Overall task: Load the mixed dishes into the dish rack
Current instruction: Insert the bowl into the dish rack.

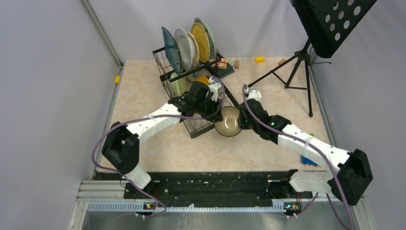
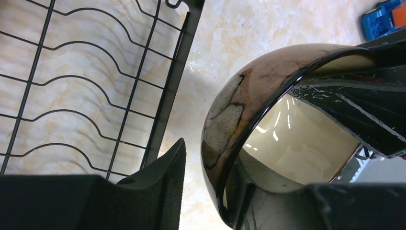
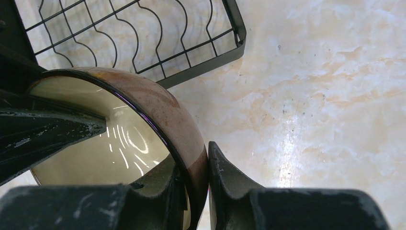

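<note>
From above, your brown bowl (image 1: 228,121) faces mouth-up just beside the near right corner of the dish rack (image 1: 201,128). Left wrist: your left gripper (image 2: 244,167) straddles its rim, partly open, outer finger clear of the wall. Right wrist: your right gripper (image 3: 191,158) pinches the rim.

You look down on a tabletop (image 1: 158,148) with a beige, marbled surface, mottled in cream and tan. Plain pale grey surfaces close it in on three sides: the left wall (image 1: 43,72), the back wall (image 1: 249,24) and the right wall (image 1: 378,100). A thin metal post (image 1: 102,33) runs along the back left corner. At the back right, a black music stand (image 1: 330,19) with a perforated desk stands on its tripod. A metal rail (image 1: 191,206) lines the near edge. The light is soft and even, leaving a faint glare on the tabletop.
</note>
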{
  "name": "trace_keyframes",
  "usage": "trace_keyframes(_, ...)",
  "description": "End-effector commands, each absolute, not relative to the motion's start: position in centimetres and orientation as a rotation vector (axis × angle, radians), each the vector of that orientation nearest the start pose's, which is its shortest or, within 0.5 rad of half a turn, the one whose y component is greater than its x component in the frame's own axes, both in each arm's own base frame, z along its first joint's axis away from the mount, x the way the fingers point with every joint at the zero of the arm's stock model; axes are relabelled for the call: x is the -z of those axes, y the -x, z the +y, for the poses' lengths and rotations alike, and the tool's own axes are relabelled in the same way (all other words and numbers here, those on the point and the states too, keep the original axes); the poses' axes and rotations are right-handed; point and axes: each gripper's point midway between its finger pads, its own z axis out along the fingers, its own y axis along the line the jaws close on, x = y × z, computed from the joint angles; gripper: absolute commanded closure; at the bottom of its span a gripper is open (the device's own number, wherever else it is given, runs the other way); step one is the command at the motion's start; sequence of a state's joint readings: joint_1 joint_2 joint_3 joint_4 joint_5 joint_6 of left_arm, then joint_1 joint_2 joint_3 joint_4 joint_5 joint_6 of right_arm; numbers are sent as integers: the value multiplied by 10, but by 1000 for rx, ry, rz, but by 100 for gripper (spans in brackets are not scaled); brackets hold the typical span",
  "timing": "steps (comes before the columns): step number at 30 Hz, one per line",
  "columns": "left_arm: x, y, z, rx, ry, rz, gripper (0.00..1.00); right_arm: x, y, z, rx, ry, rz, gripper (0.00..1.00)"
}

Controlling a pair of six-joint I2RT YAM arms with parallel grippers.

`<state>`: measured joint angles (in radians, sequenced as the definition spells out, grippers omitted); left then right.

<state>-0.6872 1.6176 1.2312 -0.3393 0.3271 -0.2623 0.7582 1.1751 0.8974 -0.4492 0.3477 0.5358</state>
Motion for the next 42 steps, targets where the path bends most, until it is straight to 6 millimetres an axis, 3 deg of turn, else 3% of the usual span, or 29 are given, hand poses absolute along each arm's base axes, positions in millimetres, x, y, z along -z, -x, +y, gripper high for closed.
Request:
trace_keyframes(1, -154, -308, -309, 701, -606, 2316, 67, -222, -289, 222, -401, -46, 2078, 100)
trace_keyframes(4, -155, -309, -307, 688, -599, 2310, 81, -221, -288, 226, -434, -47, 2075, 100)
trace_keyframes(7, -156, -307, -308, 710, -599, 2294, 100, -223, -285, 233, -506, -42, 2053, 86)
trace_keyframes(10, -161, -306, -310, 740, -593, 2263, 100, -226, -282, 237, -566, -45, 2025, 69)
trace_keyframes(12, -167, -306, -308, 755, -550, 2241, 100, -226, -280, 242, -612, -30, 2018, 66)
trace_keyframes(14, -175, -308, -306, 773, -515, 2195, 100, -225, -280, 248, -676, -33, 2028, 52)
trace_keyframes(20, -190, -316, -286, 774, -454, 2143, 100, -228, -282, 259, -840, -71, 2020, 32)
trace_keyframes(26, -217, -324, -262, 861, -391, 2060, 100, -226, -289, 248, -949, -168, 2001, 27)
trace_keyframes(29, -230, -326, -255, 918, -371, 2011, 100, -237, -287, 256, -1074, -134, 1952, 23)
trace_keyframes(34, -250, -321, -256, 1064, -371, 1947, 100, -280, -270, 279, -1391, 42, 1754, 19)
trace_keyframes(37, -269, -317, -256, 1128, -410, 1861, 100, -281, -267, 289, -1436, 98, 1767, 18)
trace_keyframes(42, -283, -309, -251, 1175, -492, 1824, 100, -279, -269, 297, -1481, 112, 1783, 18)
